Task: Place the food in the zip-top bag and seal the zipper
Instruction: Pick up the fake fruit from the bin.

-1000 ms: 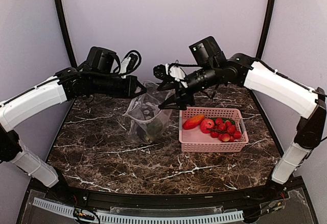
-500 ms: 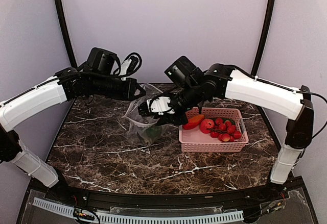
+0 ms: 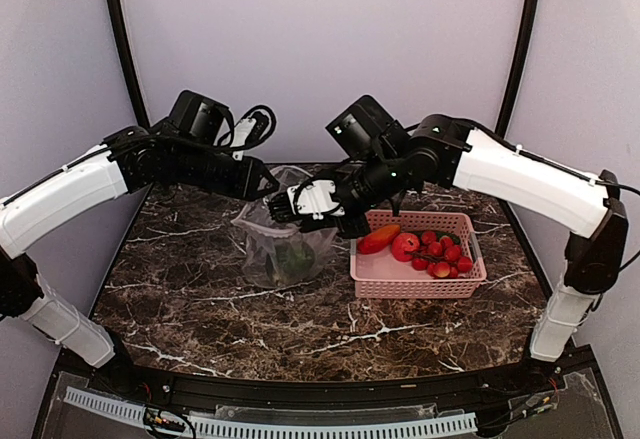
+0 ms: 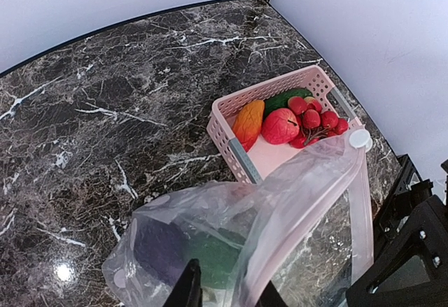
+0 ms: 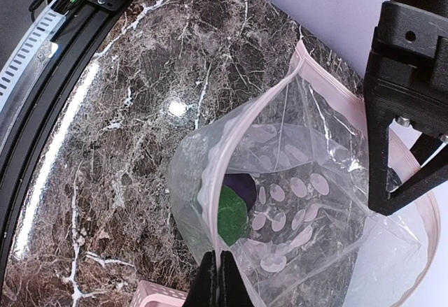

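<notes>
The zip-top bag stands left of the basket, clear with pale spots. A green piece and a dark purple piece lie inside it. My right gripper is shut on the zipper at the bag's mouth and shows in the top view. My left gripper holds its jaws apart, with the pinkish mouth strip running loosely between them. More food lies in the basket: an orange-red long piece, a red fruit, berries and a cucumber.
The pink lattice basket stands right of the bag on the dark marble table. The two arms meet over the bag's mouth. A black rail runs along the table's near edge.
The right gripper moved down a little at the bag's mouth and shut on its strip. The left gripper's jaws parted. The bag shifted slightly left.
</notes>
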`<state>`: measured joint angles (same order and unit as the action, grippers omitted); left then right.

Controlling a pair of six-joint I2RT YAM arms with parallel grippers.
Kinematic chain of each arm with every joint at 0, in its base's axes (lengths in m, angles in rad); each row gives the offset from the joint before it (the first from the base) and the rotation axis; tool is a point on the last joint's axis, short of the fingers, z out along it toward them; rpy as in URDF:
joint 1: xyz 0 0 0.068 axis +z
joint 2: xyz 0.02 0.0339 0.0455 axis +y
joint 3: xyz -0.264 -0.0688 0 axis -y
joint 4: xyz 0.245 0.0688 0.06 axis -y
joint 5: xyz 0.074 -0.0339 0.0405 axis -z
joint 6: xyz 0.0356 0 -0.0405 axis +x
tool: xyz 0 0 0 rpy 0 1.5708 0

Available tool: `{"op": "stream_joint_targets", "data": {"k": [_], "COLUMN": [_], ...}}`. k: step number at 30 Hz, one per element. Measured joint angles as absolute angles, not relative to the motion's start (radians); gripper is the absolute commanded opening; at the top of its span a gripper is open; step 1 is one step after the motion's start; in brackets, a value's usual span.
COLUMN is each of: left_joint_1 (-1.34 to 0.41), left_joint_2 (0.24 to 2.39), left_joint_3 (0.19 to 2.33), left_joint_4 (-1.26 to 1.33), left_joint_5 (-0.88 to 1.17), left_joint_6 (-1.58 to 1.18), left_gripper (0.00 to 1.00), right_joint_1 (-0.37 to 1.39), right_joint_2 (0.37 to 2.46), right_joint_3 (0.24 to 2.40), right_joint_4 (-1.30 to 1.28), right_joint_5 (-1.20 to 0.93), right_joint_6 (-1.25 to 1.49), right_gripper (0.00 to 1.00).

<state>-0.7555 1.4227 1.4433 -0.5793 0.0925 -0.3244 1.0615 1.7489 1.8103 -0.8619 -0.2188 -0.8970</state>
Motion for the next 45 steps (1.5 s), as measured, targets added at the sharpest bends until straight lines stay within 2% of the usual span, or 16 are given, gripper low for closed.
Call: {"op": "stream_joint_targets", "data": {"k": [1,5,9,12,13,15,21,27,36,45], "left_joint_1": [-0.756,-0.756,-0.756,-0.756,-0.756,-0.756,-0.756,-0.756,-0.756,-0.756], "left_joint_2": [1.423,1.423,1.423,1.426,1.429,1.44,1.458,1.458,1.459,1.442], "left_joint_3": [1.444,1.454,1.487,1.536,1.56,1.609,1.677,1.654,1.571,1.544], "left_joint_4": [-0.583,-0.587,-0.618,-0.653,-0.665,-0.687,-0.734,-0.757,-0.756,-0.738], "left_joint_5": [0.091,0.081,0.031,-0.024,-0.043,-0.071,-0.139,-0.175,-0.165,-0.154], "left_joint_6": [-0.32,-0.301,-0.262,-0.227,-0.216,-0.194,-0.147,-0.135,-0.151,-0.17], "left_gripper": [0.12,0.01,0.01,0.01,0.01,0.01,0.01,0.01,0.01,0.01], "right_joint_1": [1.062,1.063,1.063,1.062,1.062,1.055,0.963,0.785,0.683,0.667], "right_joint_2": [1.749,1.748,1.749,1.749,1.749,1.742,1.647,1.463,1.484,1.485], "right_joint_3": [1.81,1.81,1.811,1.826,1.838,1.854,1.868,1.628,1.209,1.123], "right_joint_4": [-0.862,-0.862,-0.862,-0.863,-0.862,-0.846,-0.823,-0.765,-0.756,-0.706], "right_joint_5": [-0.219,-0.219,-0.22,-0.227,-0.23,-0.25,-0.369,-0.412,-0.181,-0.049], "right_joint_6": [-0.897,-0.899,-0.899,-0.881,-0.876,-0.857,-0.785,-0.749,-0.727,-0.719], "right_gripper": [0.0,0.0,0.02,0.38,0.44,0.48,0.46,0.44,0.47,0.47]}}
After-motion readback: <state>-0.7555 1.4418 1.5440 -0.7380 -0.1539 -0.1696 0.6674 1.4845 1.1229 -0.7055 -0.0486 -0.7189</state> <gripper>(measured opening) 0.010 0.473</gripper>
